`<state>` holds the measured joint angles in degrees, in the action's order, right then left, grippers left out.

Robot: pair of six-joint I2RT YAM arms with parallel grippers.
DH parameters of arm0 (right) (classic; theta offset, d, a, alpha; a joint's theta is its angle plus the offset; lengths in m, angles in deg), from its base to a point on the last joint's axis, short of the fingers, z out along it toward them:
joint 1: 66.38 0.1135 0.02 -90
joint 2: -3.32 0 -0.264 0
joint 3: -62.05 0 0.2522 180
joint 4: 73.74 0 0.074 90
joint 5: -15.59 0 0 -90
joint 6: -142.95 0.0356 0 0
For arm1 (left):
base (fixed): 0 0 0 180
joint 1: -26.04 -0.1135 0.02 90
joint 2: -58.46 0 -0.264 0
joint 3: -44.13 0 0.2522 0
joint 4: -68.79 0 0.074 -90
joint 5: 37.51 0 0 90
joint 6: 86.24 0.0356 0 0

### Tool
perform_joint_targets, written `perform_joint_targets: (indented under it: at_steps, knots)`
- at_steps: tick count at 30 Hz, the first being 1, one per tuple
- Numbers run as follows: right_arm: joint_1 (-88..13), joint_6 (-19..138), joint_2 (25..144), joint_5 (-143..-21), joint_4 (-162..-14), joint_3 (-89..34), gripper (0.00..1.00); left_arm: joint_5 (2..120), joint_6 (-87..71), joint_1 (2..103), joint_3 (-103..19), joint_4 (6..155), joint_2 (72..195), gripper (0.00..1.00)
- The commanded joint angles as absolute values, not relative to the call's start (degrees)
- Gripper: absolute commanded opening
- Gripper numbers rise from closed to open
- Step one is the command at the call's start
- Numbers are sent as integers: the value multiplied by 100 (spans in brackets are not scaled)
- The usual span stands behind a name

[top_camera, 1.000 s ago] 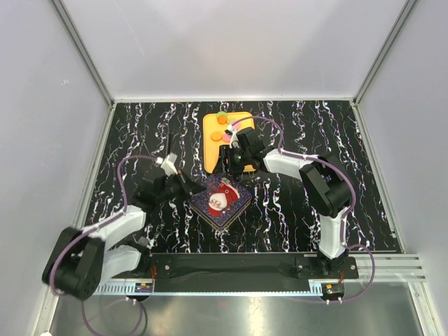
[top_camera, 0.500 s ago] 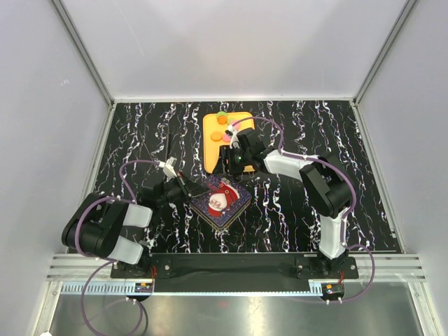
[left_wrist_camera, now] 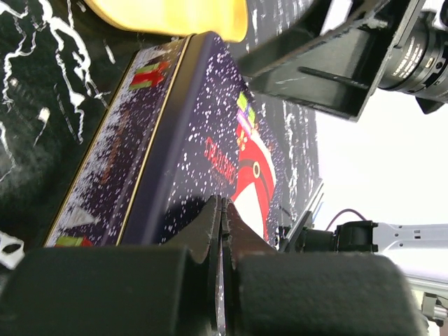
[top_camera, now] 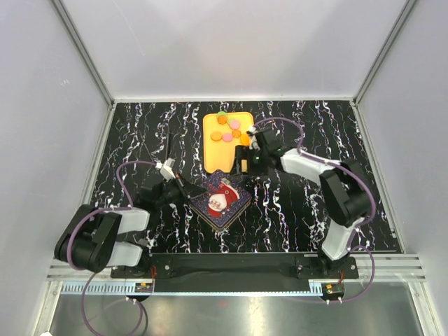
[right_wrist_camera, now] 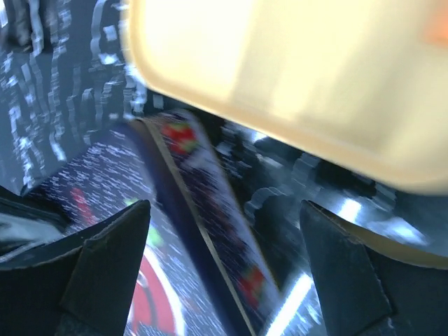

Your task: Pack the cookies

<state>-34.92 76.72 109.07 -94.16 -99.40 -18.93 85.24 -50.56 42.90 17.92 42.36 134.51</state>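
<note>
While tin (top_camera: 220, 201) is shut, risk: L hand (left_wrist_camera: 221, 210) shoves it into tray (top_camera: 215, 157), cookies (top_camera: 229, 129) spill.
L hand: pinched shut, empty.
R hand (right_wrist_camera: 224, 266): spread wide, empty.

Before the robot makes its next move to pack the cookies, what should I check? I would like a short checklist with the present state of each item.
1. Tin open for packing: not ok. The lid is on it.
2. Cookies ready to pick: ok. They lie on the yellow tray.
3. Right end effector free: ok. It is open and empty, above the tin's far corner beside the tray.
4. Left end effector gripping the lid: cannot tell. It is shut, with its tips at the lid's left edge.
5. Arms apart: ok. They are at different sides of the tin.
</note>
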Motion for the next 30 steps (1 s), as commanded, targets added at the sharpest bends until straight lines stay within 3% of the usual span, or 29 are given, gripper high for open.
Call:
perform_joint_targets:
  at_steps: [1,10,17,26,30]
  knots:
    - [-3720,7668,10001,-8971,-10332,-1571,95,7833,-4765,4247,2280,4812,14116,0]
    - [-3720,8459,8823,-9488,-9638,221,96,7754,-4994,4247,2474,4107,14811,0]
    - [-3378,8986,8698,-9427,-9023,620,97,7499,-5213,4335,2580,3939,15232,0]
    - [-3360,9084,9534,-9445,-8653,330,78,6910,-5837,5161,2633,3622,15646,0]
    - [-3491,8829,9683,-9269,-9144,-48,59,6875,-5951,5372,2597,3606,15672,0]
